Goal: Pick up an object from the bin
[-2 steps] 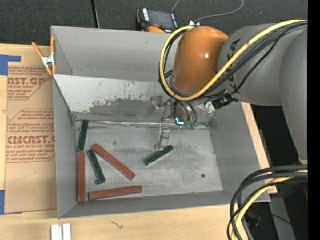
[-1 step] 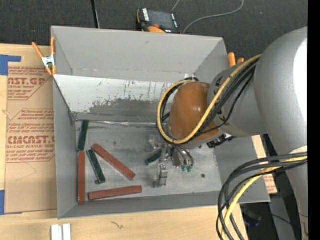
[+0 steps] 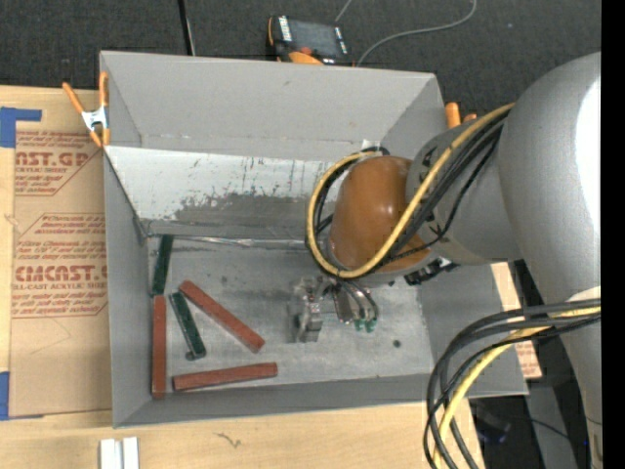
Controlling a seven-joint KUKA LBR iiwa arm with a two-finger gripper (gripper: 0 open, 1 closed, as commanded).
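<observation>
Nearest the lens: grey rounded arm casing (image 3: 557, 174), entering from the right, with black-and-yellow cables (image 3: 469, 379) looped beside it.

Item 1. Glossy orange-brown wrist cover (image 3: 369, 208), part of the robot, set above the hand.

Item 2. Metal hand (image 3: 327, 319), low over the floor of the grey metal bin (image 3: 264, 106), right of centre. Whether it is spread or pressed together cannot be told from this angle. No object is seen between its parts.

Item 3. Small green tips of the hand's own curved tubes, on its right.

Item 4. Long red-brown flat bar (image 3: 222, 316), lying diagonally, left of the hand and apart from it. It is the nearest sizeable piece.

Item 5. Red-brown flat bar (image 3: 225, 376), lying along the near wall.

Item 6. Red-brown flat bar (image 3: 158, 345), lying against the left wall.

Item 7. Dark green flat bar (image 3: 187, 325), between items 4 and 6.

Item 8. Dark green flat bar (image 3: 160, 265), in the left corner, by the sloped back wall.

Step in hand, by judgement: the reach into the bin, with the hand down at floor level and no grasp yet evident.

Next move, by judgement: settle on one target. If the diagonal bar, shift left and set the jaws across its narrow width near mid-length, clear of the green bar.
</observation>
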